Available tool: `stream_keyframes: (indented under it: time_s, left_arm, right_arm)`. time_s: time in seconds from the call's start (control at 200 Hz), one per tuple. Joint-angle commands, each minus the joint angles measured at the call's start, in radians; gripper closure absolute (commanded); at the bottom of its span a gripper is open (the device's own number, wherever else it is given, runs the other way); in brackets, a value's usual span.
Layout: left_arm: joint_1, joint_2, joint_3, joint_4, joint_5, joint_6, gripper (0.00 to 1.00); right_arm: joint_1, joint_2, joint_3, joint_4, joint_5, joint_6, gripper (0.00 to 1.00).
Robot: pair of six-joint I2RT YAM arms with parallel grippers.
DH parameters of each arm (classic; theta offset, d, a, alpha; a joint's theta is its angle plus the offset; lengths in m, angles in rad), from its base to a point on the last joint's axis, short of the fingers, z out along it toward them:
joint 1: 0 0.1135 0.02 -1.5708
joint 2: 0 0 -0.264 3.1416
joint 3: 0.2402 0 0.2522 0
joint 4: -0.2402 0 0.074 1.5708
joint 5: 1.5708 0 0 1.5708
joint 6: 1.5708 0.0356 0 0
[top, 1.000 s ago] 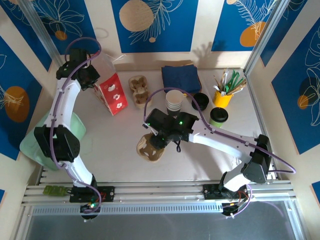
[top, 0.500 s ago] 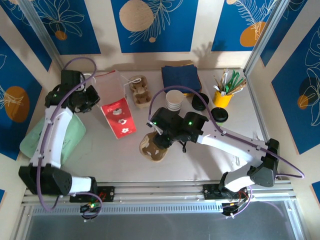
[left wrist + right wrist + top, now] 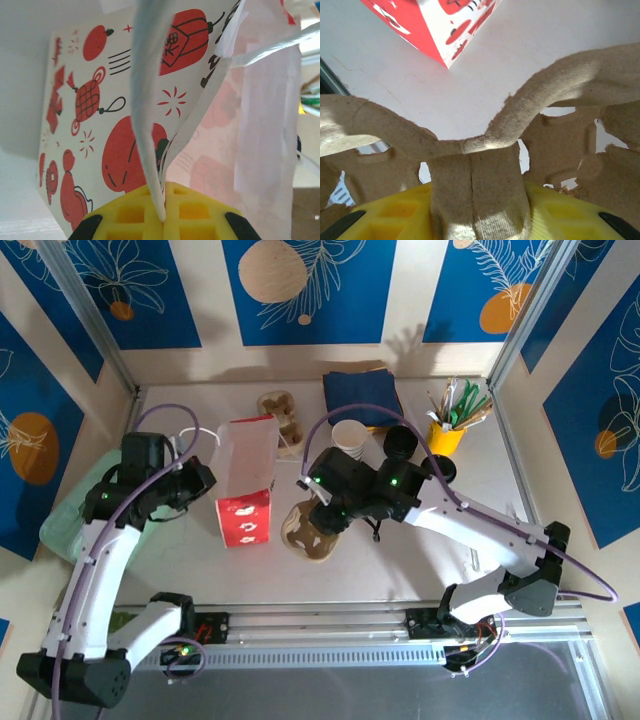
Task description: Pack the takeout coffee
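The bag [image 3: 246, 478] stood upright, its edge pinched in the closed left gripper [image 3: 164, 212]. The right gripper [image 3: 476, 215] clamped the pulp carrier [image 3: 485, 140], apparently by its centre ridge. The paper cup [image 3: 349, 438] stood behind, beside black lids [image 3: 400, 443].

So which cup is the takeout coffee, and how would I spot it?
Start at the dark blue napkin pile against the back wall. In front of it and to the right stands the coffee, right of the paper cup. It is green and closed with a black lid, while the yellow cup just behind it bristles with stirrers.
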Motion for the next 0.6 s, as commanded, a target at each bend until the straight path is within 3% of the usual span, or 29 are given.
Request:
stream_keyframes:
  time_s: [0.0,0.595]
  left_arm:
    - [-0.025,-0.040,-0.031,0.022,0.062,-0.031,1.00]
    - [-0.135,-0.112,-0.099,0.115,0.126,-0.137,1.00]
  right_arm:
    - [0.015,-0.031,0.071,-0.079,-0.018,-0.012,0.58]
    - [0.030,-0.064,0.316,-0.257,-0.012,-0.049,0.58]
